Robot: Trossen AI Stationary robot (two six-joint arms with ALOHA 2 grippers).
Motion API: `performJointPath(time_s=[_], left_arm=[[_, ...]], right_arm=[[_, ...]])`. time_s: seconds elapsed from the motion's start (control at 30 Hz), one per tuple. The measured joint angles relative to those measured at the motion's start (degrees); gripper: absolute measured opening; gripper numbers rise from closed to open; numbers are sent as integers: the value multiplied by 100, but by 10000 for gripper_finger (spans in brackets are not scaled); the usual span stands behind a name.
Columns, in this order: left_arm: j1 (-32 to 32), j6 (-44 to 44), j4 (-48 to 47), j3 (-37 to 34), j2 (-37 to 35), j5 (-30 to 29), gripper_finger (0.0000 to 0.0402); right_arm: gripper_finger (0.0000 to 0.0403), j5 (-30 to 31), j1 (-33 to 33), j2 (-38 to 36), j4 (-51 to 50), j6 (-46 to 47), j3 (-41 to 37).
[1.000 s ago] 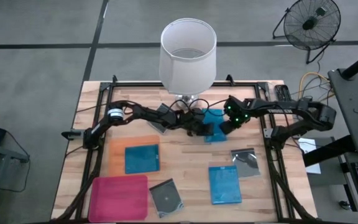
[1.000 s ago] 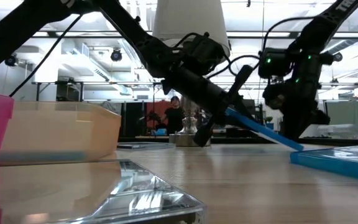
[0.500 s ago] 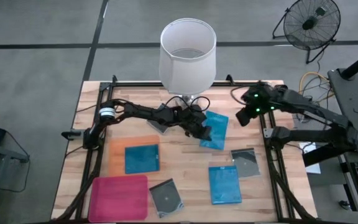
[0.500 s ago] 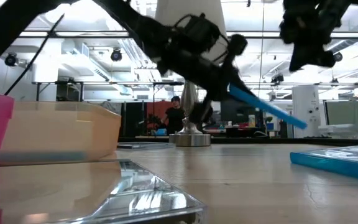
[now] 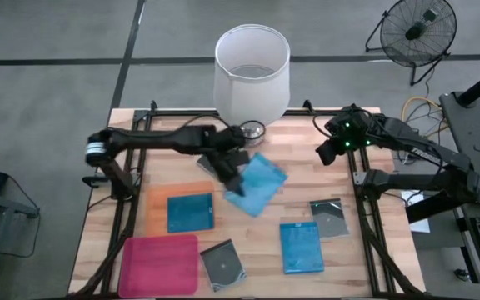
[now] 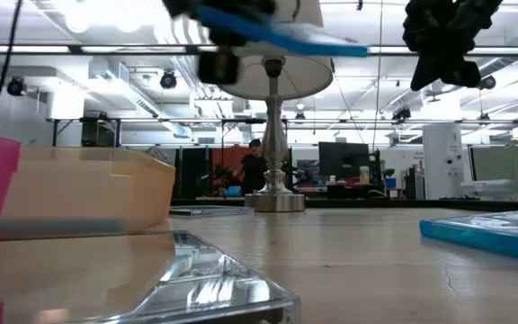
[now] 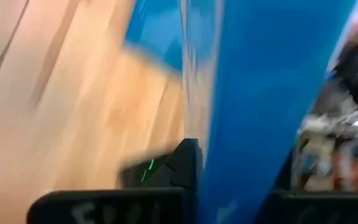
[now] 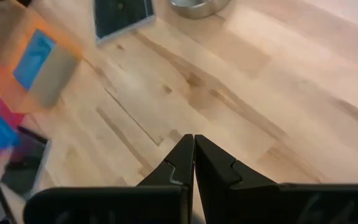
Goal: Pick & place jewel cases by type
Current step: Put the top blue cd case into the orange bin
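Note:
A bright blue jewel case (image 5: 258,185) hangs in the air over the table's middle, with my left gripper (image 5: 232,177) shut on it; in the low view this case (image 6: 281,31) is high up and nearly level. Another blue case (image 5: 190,212) lies in the orange tray (image 5: 155,208), and a third blue case (image 5: 301,246) lies flat on the table. Dark transparent cases lie at the near middle (image 5: 223,265), at the right (image 5: 330,217) and by the lamp base (image 8: 122,15). My right gripper (image 5: 327,153) is shut, raised at the far right and holding nothing. My left gripper pinches the blue case between its two fingers at the case's left corner (image 5: 240,182); in the left wrist view one dark finger (image 7: 182,162) lies against the blue face (image 7: 247,143). The fingers come from the table's left, slanting down. The case is lifted clear and nearly level.
A table lamp with a white shade (image 5: 252,71) stands at the far middle on a metal base (image 5: 254,130). The magenta-pink tray (image 5: 161,262) sits at the near left, in front of the orange tray. Bare wood lies between the lamp and the cases on the right.
My left gripper has risen and swung toward the table's left and near side, rolling its wrist. The blue case has gone from slanting with its low edge near the table to lifted clear and nearly level. My right gripper has risen and drawn back toward the far right.

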Motion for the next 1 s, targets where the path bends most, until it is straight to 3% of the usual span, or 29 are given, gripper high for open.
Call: performJointPath(time_s=[0.3,0.5,0.77,0.9,1.0], left_arm=[[-22,1835,-2932,-41,-872,-249,0],[-21,2990,-3948,-364,-1028,-504,0],[-21,3843,-3992,-1562,-917,-1008,0],[-21,4154,-3955,-2141,-860,-1573,0],[-21,4270,-3786,-2421,-860,-1539,0]], right_arm=[[8,-8,7,82,87,-15,2],[8,-8,9,84,99,1,2],[8,-6,9,86,99,6,-13],[8,-4,9,95,99,37,-13],[8,-2,9,93,99,70,-15]])
